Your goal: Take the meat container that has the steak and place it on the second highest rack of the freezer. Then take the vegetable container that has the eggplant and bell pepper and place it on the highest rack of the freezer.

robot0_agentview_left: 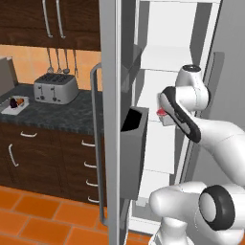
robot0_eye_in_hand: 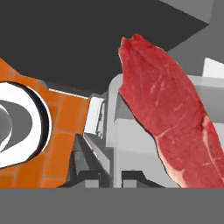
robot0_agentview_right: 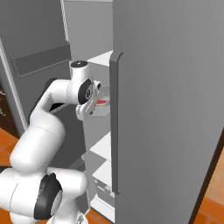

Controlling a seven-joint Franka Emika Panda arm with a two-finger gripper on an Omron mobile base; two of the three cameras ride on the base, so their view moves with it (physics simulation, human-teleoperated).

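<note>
My gripper [robot0_agentview_right: 90,108] reaches into the open freezer [robot0_agentview_left: 165,28] and is shut on the rim of the meat container [robot0_agentview_right: 103,110], a pale tray. The red-pink steak [robot0_eye_in_hand: 168,113] lies in the tray [robot0_eye_in_hand: 114,131], just past my fingertips [robot0_eye_in_hand: 89,179]. From the left base view the tray and steak [robot0_agentview_left: 161,112] hang in front of the white interior, below a white shelf [robot0_agentview_left: 165,58]. I cannot tell whether the tray rests on a rack. The vegetable container [robot0_agentview_left: 6,109] sits on the dark counter at far left, holding the dark eggplant [robot0_agentview_left: 13,102] and the orange-red bell pepper [robot0_agentview_left: 20,101].
The freezer's left door [robot0_agentview_left: 111,119] stands open, with a grey door bin [robot0_agentview_left: 133,143] and bar handle [robot0_agentview_left: 95,143] close to my arm. The shut right door [robot0_agentview_right: 166,109] is beside my hand. A toaster [robot0_agentview_left: 55,88] stands on the counter [robot0_agentview_left: 62,115].
</note>
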